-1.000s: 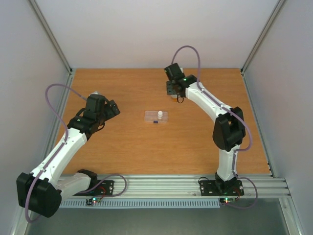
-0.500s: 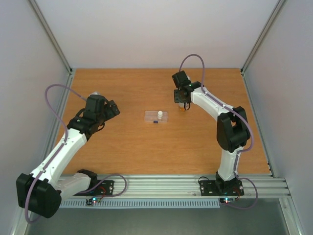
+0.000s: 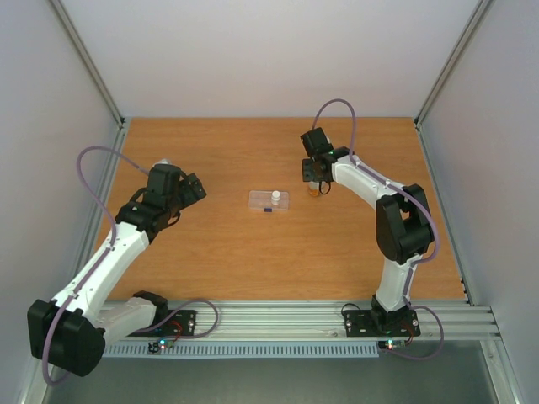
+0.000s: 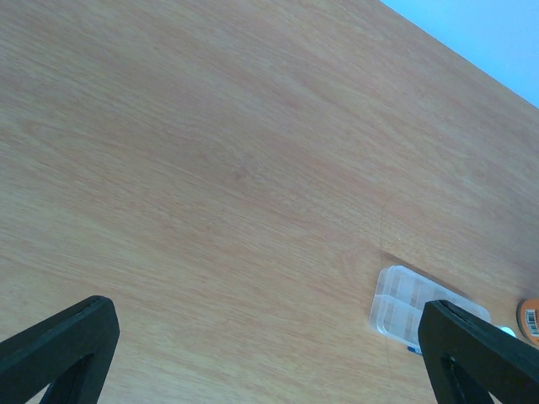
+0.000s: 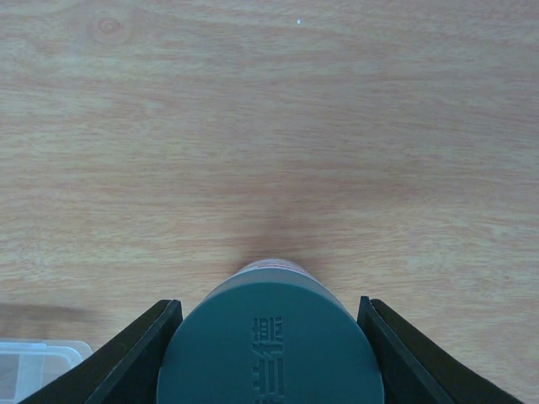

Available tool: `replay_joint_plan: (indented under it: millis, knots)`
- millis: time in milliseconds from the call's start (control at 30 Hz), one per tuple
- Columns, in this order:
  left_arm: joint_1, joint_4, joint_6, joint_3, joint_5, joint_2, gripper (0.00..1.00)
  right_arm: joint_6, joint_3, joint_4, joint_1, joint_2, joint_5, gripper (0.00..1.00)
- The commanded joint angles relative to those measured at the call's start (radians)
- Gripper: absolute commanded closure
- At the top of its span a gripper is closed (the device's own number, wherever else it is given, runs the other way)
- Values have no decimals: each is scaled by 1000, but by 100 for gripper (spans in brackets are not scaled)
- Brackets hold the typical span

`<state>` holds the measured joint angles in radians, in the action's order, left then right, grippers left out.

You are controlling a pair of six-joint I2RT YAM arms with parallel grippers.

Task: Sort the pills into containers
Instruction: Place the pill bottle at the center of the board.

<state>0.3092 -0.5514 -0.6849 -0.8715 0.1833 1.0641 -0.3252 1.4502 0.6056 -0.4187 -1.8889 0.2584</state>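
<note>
A wooden table [image 3: 219, 252] fills the middle of the frame, with white walls [image 3: 253, 50] around it. An orange bottle [image 3: 314, 191] is right of centre. Its dark teal cap [image 5: 269, 345] bears embossed characters. A metal rail [image 3: 278, 313] crosses the bottom.

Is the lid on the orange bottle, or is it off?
On. The grey-green cap covers the whole top of the orange bottle, which the right pincer grips from both sides.
</note>
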Motion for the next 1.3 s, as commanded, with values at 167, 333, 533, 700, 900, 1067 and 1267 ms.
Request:
replay_joint_plan:
  millis: [167,333,533,700,900,1067,1267]
  knots:
    - [1,20,-8,15,-2,-19,1,-14,-29,-12,9,35,-1,42]
    - [1,28,-7,21,-2,-18,1,-18,-31,-10,9,44,2,30]
    - [2,35,-4,26,-2,-18,1,-20,-16,1,9,57,13,23]
    - [2,40,1,23,-1,-14,1,-25,-1,11,9,78,42,21]
    - [1,54,5,29,-14,-13,1,6,39,-10,-21,153,130,21]
    - [2,61,2,32,-20,-8,1,55,109,-2,-105,163,177,21]
    - [2,62,-5,32,-22,-13,1,46,180,53,-206,100,145,24]
